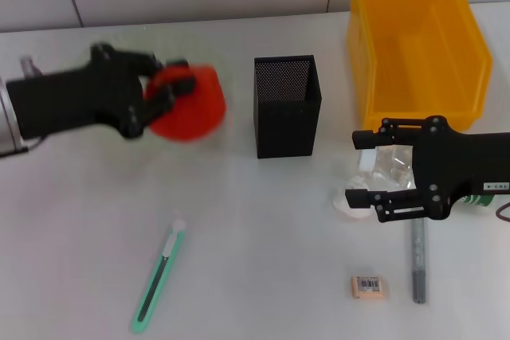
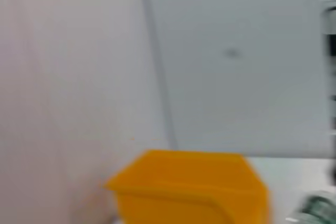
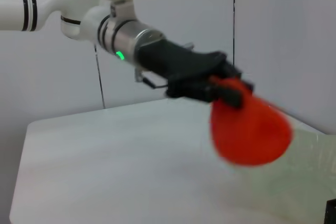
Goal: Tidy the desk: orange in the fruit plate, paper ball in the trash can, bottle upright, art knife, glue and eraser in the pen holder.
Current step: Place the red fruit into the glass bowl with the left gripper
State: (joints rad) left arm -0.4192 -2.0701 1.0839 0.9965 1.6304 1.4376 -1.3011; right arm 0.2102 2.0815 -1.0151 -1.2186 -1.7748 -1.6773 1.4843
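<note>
1. I see open desk (image 1: 263,228) between the arms; the black pen holder (image 1: 288,106) stands mid-table, and the yellow bin (image 1: 414,41) sits against the far right edge.
2. My left gripper (image 1: 163,89) is clenched on the orange, lifted.
3. My right gripper (image 1: 374,171) is spread wide over the lying clear bottle (image 1: 394,166).
4. The green art knife (image 1: 159,270), eraser (image 1: 367,287) and grey glue stick (image 1: 418,260) lie near the front edge.

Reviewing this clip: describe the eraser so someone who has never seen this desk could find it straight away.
Start at the big yellow bin at the far right of the white desk and come toward the robot, past the right gripper. The eraser lies at the near edge, just left of the grey pen-shaped tool. It is a small pinkish block with a barcode label on top.
</note>
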